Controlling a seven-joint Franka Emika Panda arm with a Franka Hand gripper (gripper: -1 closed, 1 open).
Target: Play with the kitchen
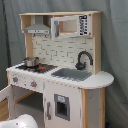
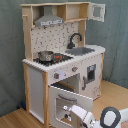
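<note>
In the first exterior view the kitchen (image 1: 57, 70) fills most of the frame, with the metal pot (image 1: 31, 62) on the stovetop at left, the grey sink (image 1: 71, 74) and black faucet (image 1: 83, 59) right of centre, and a white part of the arm at the bottom left edge. In the second exterior view the kitchen (image 2: 62, 55) stands upper centre, its oven door (image 2: 70, 103) swung out sideways and open at lower centre. The gripper (image 2: 75, 111) sits at that door's face with the arm trailing to the lower right; whether its claw is wide or narrow I cannot tell.

Pot (image 2: 46, 55) on stovetop (image 2: 51, 59), sink (image 2: 80, 50) beside.
</note>
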